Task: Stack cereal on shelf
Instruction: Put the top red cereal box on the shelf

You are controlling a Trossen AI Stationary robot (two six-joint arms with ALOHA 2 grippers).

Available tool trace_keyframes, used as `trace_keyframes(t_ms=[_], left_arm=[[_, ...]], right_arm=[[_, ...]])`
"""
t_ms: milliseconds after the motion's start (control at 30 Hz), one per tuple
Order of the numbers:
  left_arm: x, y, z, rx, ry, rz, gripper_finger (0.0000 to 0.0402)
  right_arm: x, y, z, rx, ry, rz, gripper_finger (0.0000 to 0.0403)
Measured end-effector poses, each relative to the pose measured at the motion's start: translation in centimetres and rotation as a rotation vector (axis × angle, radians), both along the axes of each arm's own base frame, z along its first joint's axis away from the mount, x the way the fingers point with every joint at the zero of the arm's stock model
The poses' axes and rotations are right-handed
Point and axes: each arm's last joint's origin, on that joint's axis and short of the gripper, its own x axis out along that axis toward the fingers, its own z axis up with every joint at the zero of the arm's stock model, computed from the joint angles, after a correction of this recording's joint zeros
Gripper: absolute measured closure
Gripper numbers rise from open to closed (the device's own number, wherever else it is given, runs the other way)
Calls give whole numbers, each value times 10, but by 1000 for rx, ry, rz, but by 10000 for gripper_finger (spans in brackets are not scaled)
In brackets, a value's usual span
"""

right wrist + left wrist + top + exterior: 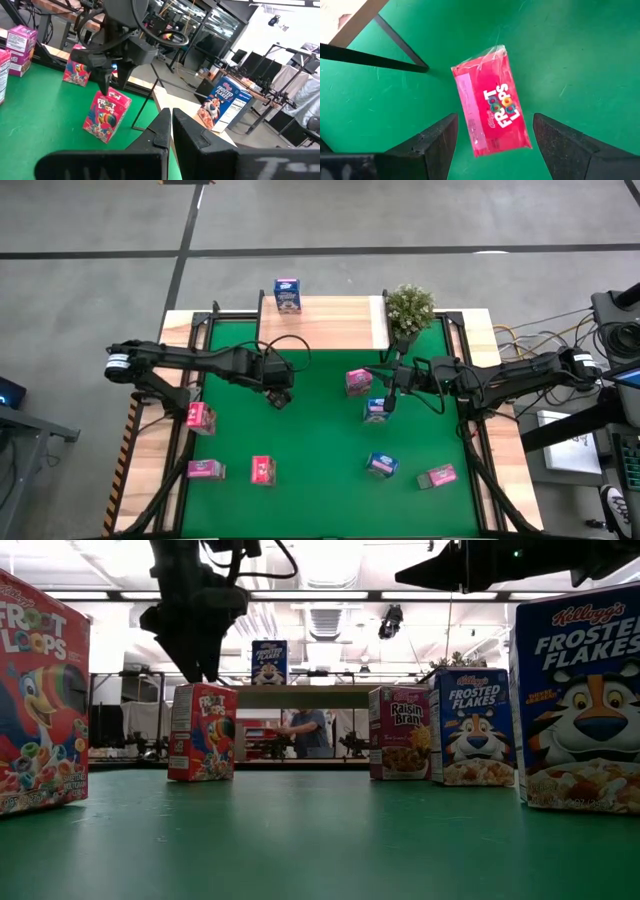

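The left end effector (pixel 492 145) hung released above a Froot Loops box (pixel 491 108) standing centre-frame beside the shelf (pixel 322 322). The right end effector (pixel 389 402) waited clenched, right of centre. An off-centre descent could have tipped the box over.

Four camera views of one table. The high view looks straight down on the whole green mat (pixel 320 430) from well above. The low view sits at mat level, facing level across toward the shelf (pixel 305 697) at twelve o'clock. The left wrist view looks down, close over a Froot Loops box (pixel 491 102). The right wrist view looks across the mat at that same box (pixel 106 116).
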Motion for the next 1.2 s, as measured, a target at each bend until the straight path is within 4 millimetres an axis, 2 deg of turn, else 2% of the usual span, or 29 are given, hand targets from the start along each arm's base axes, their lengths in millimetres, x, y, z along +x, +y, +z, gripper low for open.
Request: trace_keyframes(t_ms=[367, 633, 867, 1000, 1100, 1200], left_arm=[[-1, 0, -22, 19, -7, 0, 171], [0, 0, -21, 23, -13, -17, 177], [0, 0, -21, 22, -14, -13, 235], [-1, 0, -21, 17, -14, -15, 253], [1, -1, -15, -10, -16, -57, 255], [7, -3, -1, -38, -42, -164, 254]], right_arm=[[0, 0, 0, 0, 1, -1, 394], [0, 0, 0, 0, 0, -1, 394], [0, 0, 0, 0, 0, -1, 394], [0, 0, 0, 2, 0, -1, 394], [0, 0, 0, 3, 1, -1, 394], [0, 0, -1, 3, 7, -1, 394]])
